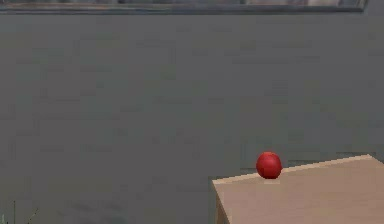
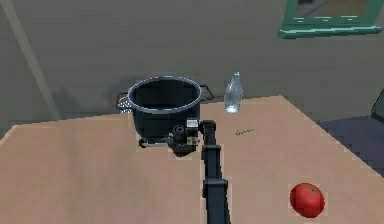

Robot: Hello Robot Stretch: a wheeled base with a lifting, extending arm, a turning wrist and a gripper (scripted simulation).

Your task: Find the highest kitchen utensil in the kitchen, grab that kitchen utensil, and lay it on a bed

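Claw (image 2: 183, 140) is seen at the pot (image 2: 163, 105); its hold cannot be told. The bottle (image 2: 233, 93) beside could be toppled by a shoved pot.

A thin, pale, elongated item (image 2: 150, 144) is noted at the far end of the pincer (image 2: 170, 143). It lies just in front of the base of a dark pot (image 2: 163, 100) on the tan surface (image 2: 70, 170). It is set roughly level, pointing toward the arm side view's left. It is too small for its form to be named. Whether it is held cannot be told.
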